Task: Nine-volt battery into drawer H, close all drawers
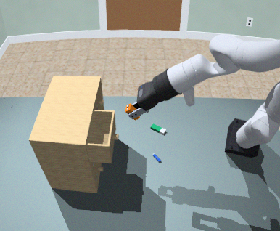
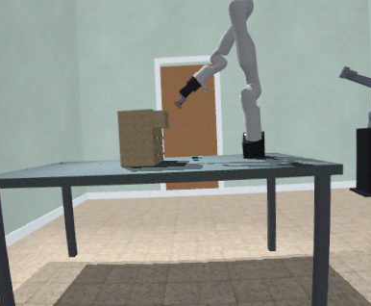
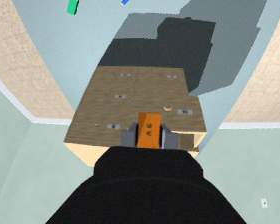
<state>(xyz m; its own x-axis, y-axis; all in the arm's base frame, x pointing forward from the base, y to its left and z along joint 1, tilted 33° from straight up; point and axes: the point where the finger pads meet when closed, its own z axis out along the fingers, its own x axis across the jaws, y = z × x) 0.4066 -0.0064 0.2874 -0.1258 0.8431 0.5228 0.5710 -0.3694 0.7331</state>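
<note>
A light wooden chest (image 1: 67,120) is seen on the grey table (image 1: 204,174), its top drawer (image 1: 101,132) drawn out. The orange nine-volt battery (image 1: 130,107) is clamped in the half-closed pincer (image 1: 134,112), raised beside that drawer.

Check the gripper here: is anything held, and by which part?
Yes. The gripper is shut on the orange nine-volt battery, a finger on each of two opposite sides; in the wrist view the battery sticks out past the fingertips, high above the table.
</note>
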